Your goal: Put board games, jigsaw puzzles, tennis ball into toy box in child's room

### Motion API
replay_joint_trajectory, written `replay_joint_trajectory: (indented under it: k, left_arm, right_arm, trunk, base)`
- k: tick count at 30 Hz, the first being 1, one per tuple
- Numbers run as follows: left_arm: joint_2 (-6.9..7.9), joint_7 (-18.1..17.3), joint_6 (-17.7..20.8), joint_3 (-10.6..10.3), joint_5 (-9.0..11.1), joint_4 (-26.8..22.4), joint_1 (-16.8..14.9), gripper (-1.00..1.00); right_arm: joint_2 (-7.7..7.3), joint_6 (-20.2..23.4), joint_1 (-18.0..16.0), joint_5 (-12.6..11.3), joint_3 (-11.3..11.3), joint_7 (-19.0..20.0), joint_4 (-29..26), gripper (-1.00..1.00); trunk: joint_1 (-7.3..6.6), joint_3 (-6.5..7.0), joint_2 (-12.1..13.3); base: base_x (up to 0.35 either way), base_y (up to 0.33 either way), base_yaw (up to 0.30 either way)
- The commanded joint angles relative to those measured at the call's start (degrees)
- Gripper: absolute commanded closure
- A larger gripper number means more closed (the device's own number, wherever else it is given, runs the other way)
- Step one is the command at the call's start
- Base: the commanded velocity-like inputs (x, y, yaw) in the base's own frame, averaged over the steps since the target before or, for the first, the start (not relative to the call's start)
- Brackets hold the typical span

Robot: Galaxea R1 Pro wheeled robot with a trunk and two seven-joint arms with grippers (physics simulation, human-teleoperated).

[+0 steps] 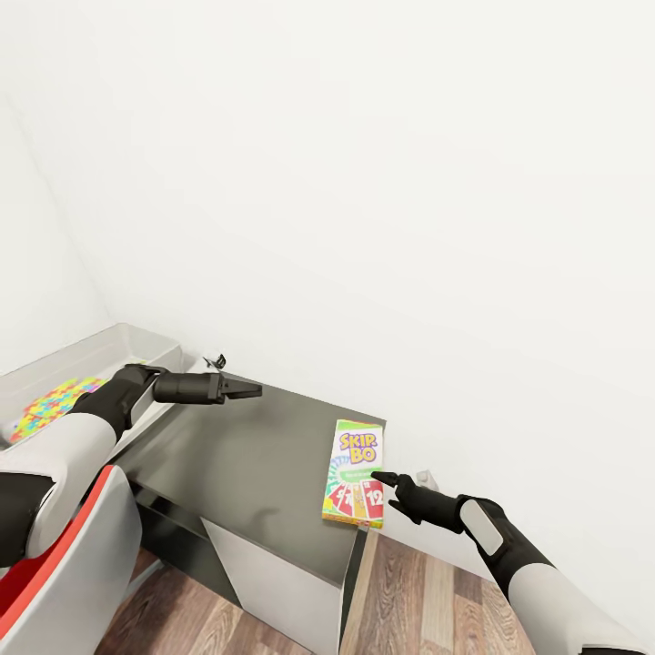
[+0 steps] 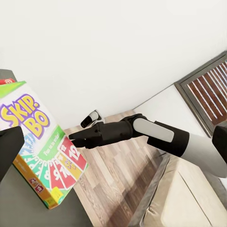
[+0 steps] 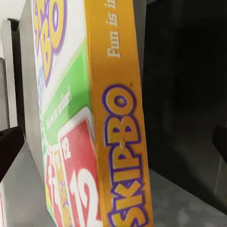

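Observation:
A green and white Skip-Bo board game (image 1: 354, 471) lies flat at the right edge of the table's dark grey side unit (image 1: 255, 455). My right gripper (image 1: 384, 487) is open at the box's right edge, one finger over the cover; in the right wrist view the box's orange side (image 3: 118, 123) runs between its fingers (image 3: 9, 146). My left gripper (image 1: 246, 389) hovers open above the unit's back left, holding nothing. The grey toy box (image 1: 136, 341) stands at the left with a multicoloured jigsaw puzzle (image 1: 50, 407) in it. The left wrist view has the game (image 2: 42, 146) and right gripper (image 2: 78, 138).
A white wall rises straight behind the table. A red and white chair (image 1: 64, 564) stands at the lower left under my left arm. Wooden floor (image 1: 428, 600) lies right of the unit. A beige bed corner (image 2: 189, 203) appears in the left wrist view.

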Motion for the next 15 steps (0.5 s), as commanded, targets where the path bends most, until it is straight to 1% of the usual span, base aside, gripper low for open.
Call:
replay_joint_trajectory:
  k: [1,7,15]
  left_arm:
    - [0.06,-0.1,0.6,-0.5,0.5,0.0,0.0,-1.00]
    - [0.05,-0.1,0.6,-0.5,0.5,0.0,0.0,-1.00]
    - [0.04,-0.1,0.6,-0.5,0.5,0.0,0.0,-1.00]
  right_arm:
    - [0.01,0.4,0.0,-0.2,-0.2,0.0,0.0,-1.00]
    - [0.01,0.4,0.0,-0.2,-0.2,0.0,0.0,-1.00]
    - [0.01,0.4,0.0,-0.2,-0.2,0.0,0.0,-1.00]
  trunk:
    - [0.00,-0.06,0.0]
    - [0.00,-0.06,0.0]
    - [0.00,-0.06,0.0]
  base:
    - [0.000,0.000,0.000]
    - [0.000,0.044,0.000]
    - [0.000,0.011,0.000]
